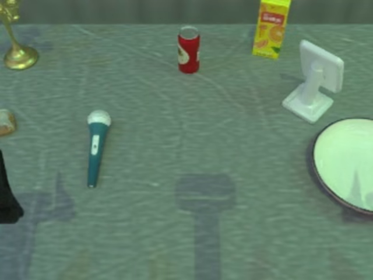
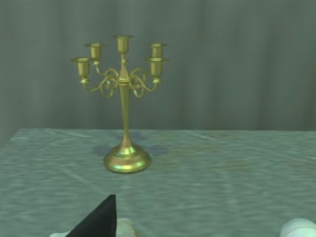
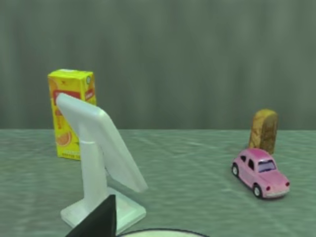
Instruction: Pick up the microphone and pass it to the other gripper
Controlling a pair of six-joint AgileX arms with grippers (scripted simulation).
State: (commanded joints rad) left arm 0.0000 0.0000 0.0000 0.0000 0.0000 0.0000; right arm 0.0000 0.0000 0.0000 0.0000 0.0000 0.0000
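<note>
Microphone (image 1: 95, 149) lies flat on the worktop (image 1: 175, 151), left half, white head toward the far edge, teal handle pointing near; nothing touching it. Left gripper (image 1: 8, 195) is a black shape at the top view's left edge, near and left of the mic, apart from it; can't tell if its fingers are spread or closed, only one black tip (image 2: 98, 219) shows in its wrist view, facing a brass candelabra (image 2: 123, 98). Right gripper not in the top view; its wrist view shows one finger tip (image 3: 98, 219), state unclear. Red can (image 1: 188, 51) and juice carton (image 1: 271, 28) at far edge, white stand (image 1: 313, 81) and plate (image 1: 344, 163) on the right.
</note>
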